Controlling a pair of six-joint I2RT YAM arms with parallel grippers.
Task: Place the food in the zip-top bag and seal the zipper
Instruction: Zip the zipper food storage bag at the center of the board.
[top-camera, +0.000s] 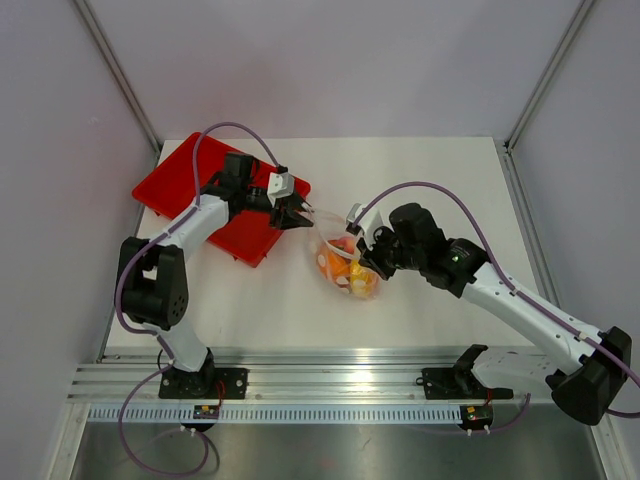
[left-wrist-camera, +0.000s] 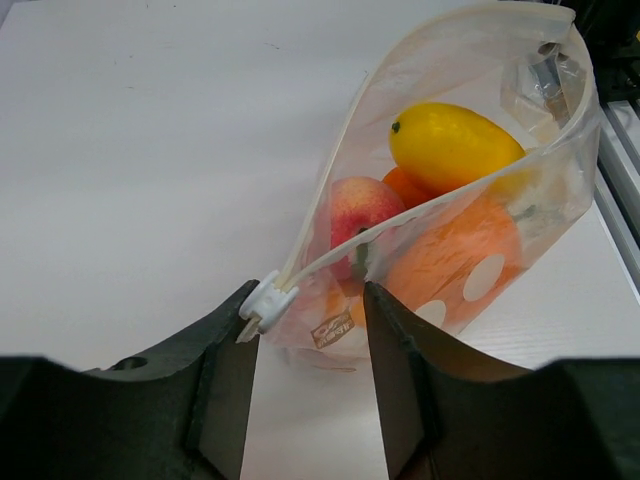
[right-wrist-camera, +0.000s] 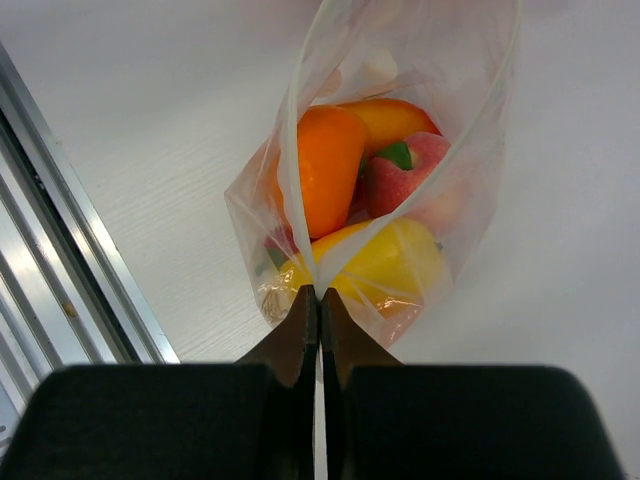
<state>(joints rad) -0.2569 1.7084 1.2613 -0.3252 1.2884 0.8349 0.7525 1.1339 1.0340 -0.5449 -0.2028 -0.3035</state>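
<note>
Zip-top bag: lies near the middle of the white bench, stretched between the two grippers; clear and crinkly, with white dots on its side wall; mouth gaping.
Food: all of it sits inside the bag; in the left wrist view a yellow piece lies on top, a pink-red apple is under it by the mouth edge, and an orange piece presses against the dotted wall.
Zipper: pale strip along the mouth; its two lips stand apart along most of their length and meet only at the ends; a white slider sits on the corner nearest the left gripper.
Left gripper: at the far-left end of the bag; fingers apart, with bare bench showing between them; the bag's corner and the slider lie in that gap; the slider is right against one fingertip; whether it is pressed, I cannot tell.
Right gripper: at the right end of the bag; fingers drawn together and clamped on the bag's mouth edge; the bag and the fruit spread away from the fingertips.
Red tray: far left on the bench, left of the bag; the left arm reaches across it.
</note>
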